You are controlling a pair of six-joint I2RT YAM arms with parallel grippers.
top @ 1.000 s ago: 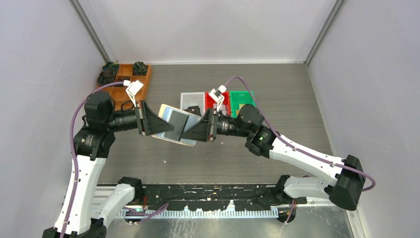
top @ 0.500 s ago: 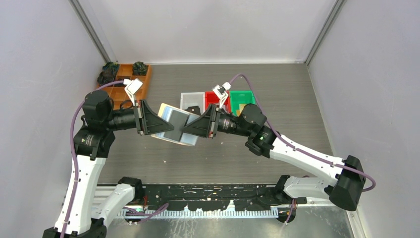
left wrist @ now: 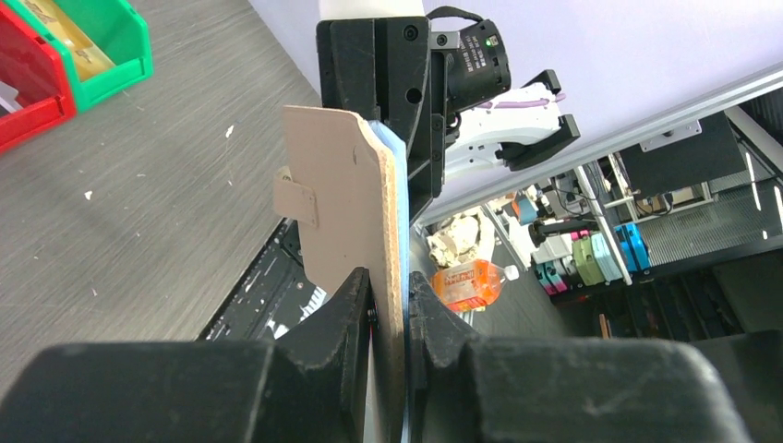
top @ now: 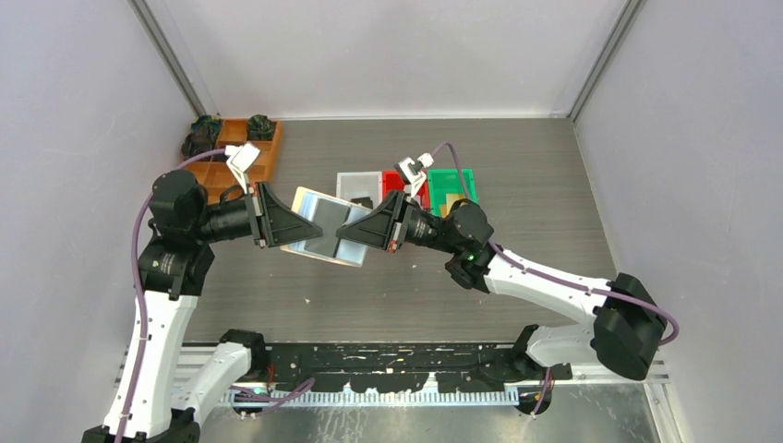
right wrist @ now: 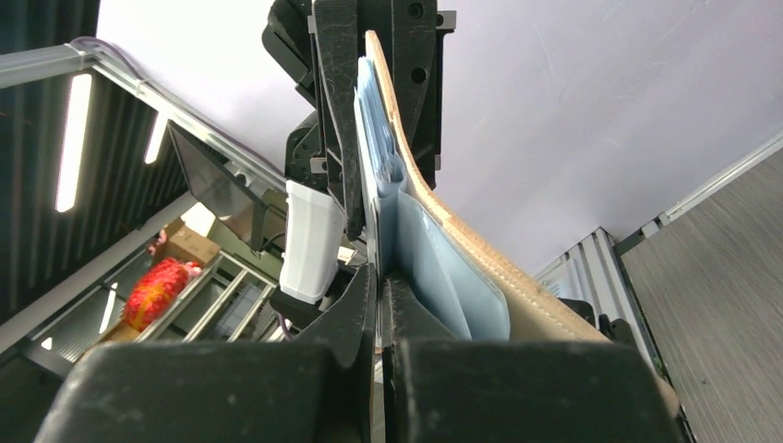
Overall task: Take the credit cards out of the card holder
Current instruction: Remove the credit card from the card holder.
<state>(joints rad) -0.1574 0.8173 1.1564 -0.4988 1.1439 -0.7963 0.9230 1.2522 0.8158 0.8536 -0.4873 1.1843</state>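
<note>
Top external view: at far left one orange-brown compartment tray (top: 242,159) is seen on the grey bench (top: 517,185), with dark objects lying in its far compartments. Right of it, one flat tan-beige folding card holder (top: 323,210) with shiny blue-grey pockets is held clear above the bench between two claws. Its left edge is clamped by the left claw (top: 294,224), and its right edge is met by the right claw (top: 343,233). Beyond the holder, three plastic bins are lined up: a white bin (top: 355,175) with a dark piece (top: 362,200) inside, a red bin (top: 395,180) partly hidden by the right wrist, and a green bin (top: 462,175) in which a gold-yellow card (top: 448,201) lies.

The tan outer face and its small tab are shown by the left wrist view, where the fingers (left wrist: 343,305) are pressed onto the holder's edge. The pockets are shown edge-on most clearly by the right wrist view. There the right claw is seen fully closed, with a thin pale layer of the holder's inner side pinched. Whether that layer is a card or a pocket lip cannot be told.
</note>
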